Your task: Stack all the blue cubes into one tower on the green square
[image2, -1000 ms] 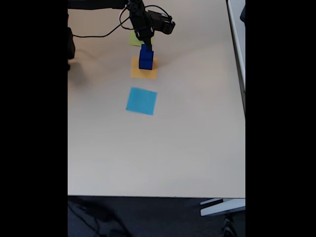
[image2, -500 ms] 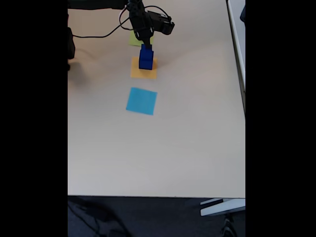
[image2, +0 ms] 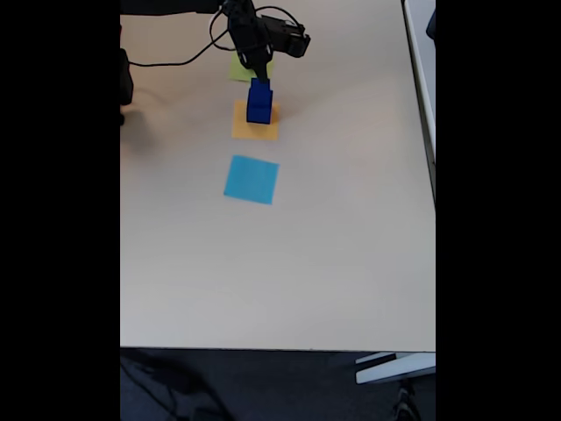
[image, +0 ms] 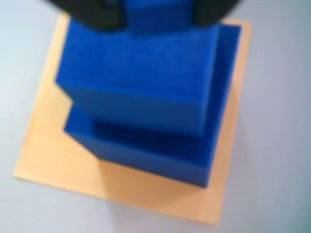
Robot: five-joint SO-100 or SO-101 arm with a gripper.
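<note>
Nearest to me on the table (image2: 280,272) lies the light-blue square (image2: 252,179), bare and untouched. Beyond it is the orange square (image2: 254,123), and on it stands a stack of blue cubes (image2: 259,103). In the wrist view a larger cube (image: 146,145) sits at the bottom, a slightly smaller one (image: 138,73) sits on it shifted toward one corner, and a still smaller cube (image: 155,14) peeks out at the top between the dark fingers. Over the last second the arm has pulled up and back a little, and the stack's top looks marginally higher. The gripper (image2: 258,75) seems clamped on that topmost cube, though the blur keeps me from being sure. Furthest off, the green square (image2: 239,67) lies half hidden under the arm, with no cubes visible on it. I'd judge the topmost cube is starting its transfer there.
</note>
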